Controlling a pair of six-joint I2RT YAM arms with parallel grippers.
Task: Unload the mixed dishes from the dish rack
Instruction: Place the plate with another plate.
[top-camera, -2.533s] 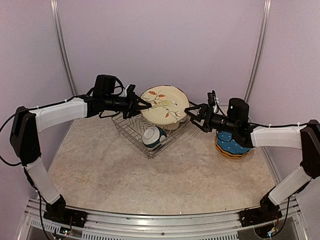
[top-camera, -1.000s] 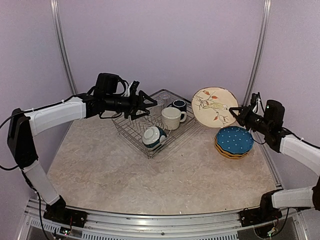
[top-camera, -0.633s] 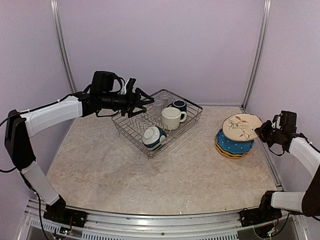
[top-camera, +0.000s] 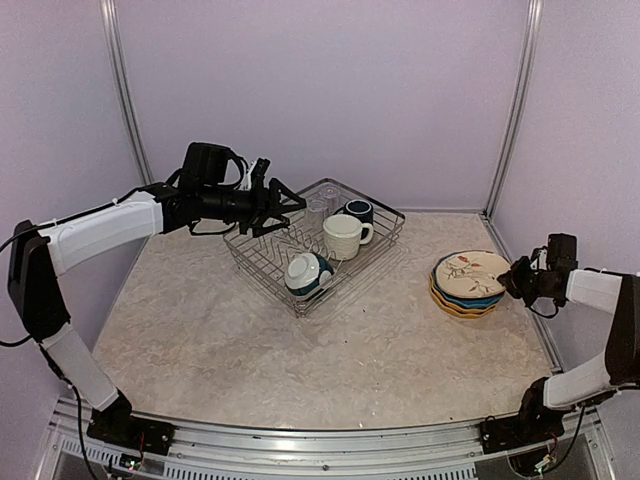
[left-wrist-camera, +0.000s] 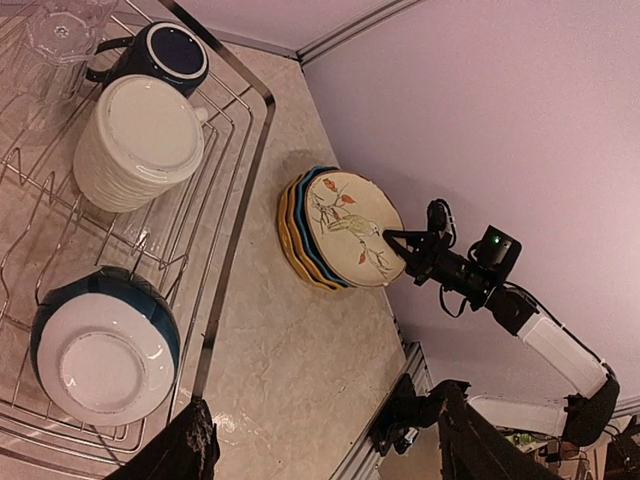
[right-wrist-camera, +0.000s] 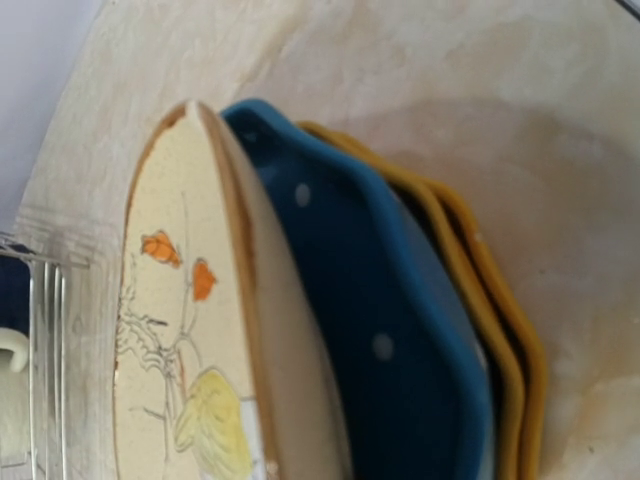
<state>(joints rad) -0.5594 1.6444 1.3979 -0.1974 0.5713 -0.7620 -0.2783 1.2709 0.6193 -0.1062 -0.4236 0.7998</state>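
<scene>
Several plates sat stacked on the table (top-camera: 300, 360) at the right of the top view, well apart from the dish rack (top-camera: 265, 250). The cream bird-pattern plate (top-camera: 470, 271) was on top, the blue dotted plate (right-wrist-camera: 380, 330) was under it, and yellow plates (right-wrist-camera: 505, 350) were at the bottom. The right gripper (top-camera: 508, 277) reached in from the right edge of that view, its fingers pressed together on the bird plate's rim. In the right wrist view that rim filled the lower left of the frame, standing a little off the blue plate beside it. The rack stood just left of centre in the top view, turned so that one corner pointed toward the bottom of the frame. Near that corner the teal-and-white bowl (top-camera: 307, 273) leaned among the wires. The cream mug (top-camera: 343, 236) stood in the middle of the rack, with the navy mug (top-camera: 358, 210) just beyond it toward the upper right. The clear glasses (top-camera: 318, 212) were beside both mugs, toward the upper left. The left gripper (top-camera: 288, 200) hung above the rack's upper left side, fingers spread apart and holding nothing. In the left wrist view its two dark fingers (left-wrist-camera: 190, 450) framed the bottom of the frame, with the rack at the left and the plate stack near the centre.
</scene>
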